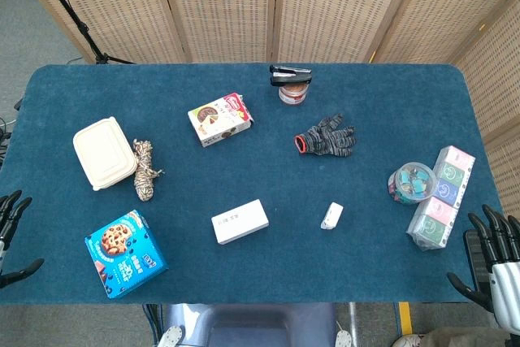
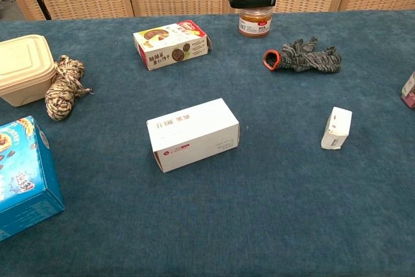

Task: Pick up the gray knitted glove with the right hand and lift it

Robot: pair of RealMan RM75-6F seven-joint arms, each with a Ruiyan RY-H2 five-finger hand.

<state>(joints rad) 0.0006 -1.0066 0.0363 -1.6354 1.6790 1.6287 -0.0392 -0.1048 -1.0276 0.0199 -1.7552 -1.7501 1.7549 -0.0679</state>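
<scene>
The right hand (image 1: 497,262) is seen at the near right corner of the table, fingers spread and nothing held; it shows only in the head view. The left hand (image 1: 11,233) is found at the near left edge, likewise released with fingers apart.

Near the right hand, a pack of pastel tissue packets (image 1: 441,197) is laid, with a clear tub of clips (image 1: 411,181) touching its left side. A small white box (image 1: 331,215) lies further in.

The gray knitted glove (image 1: 325,137), trimmed in orange at the cuff, is spread flat right of centre toward the far side, well apart from both hands. Behind it a jar (image 1: 292,91) is topped by a black stapler (image 1: 290,75).

A white carton (image 1: 240,221), a biscuit box (image 1: 219,119), a rope bundle (image 1: 145,168), a beige clamshell container (image 1: 104,152) and a blue cookie box (image 1: 125,252) occupy the remainder.

The table (image 1: 382,274) is covered in dark blue felt-like cloth. Woven folding screens (image 1: 219,2) are set behind it.
</scene>
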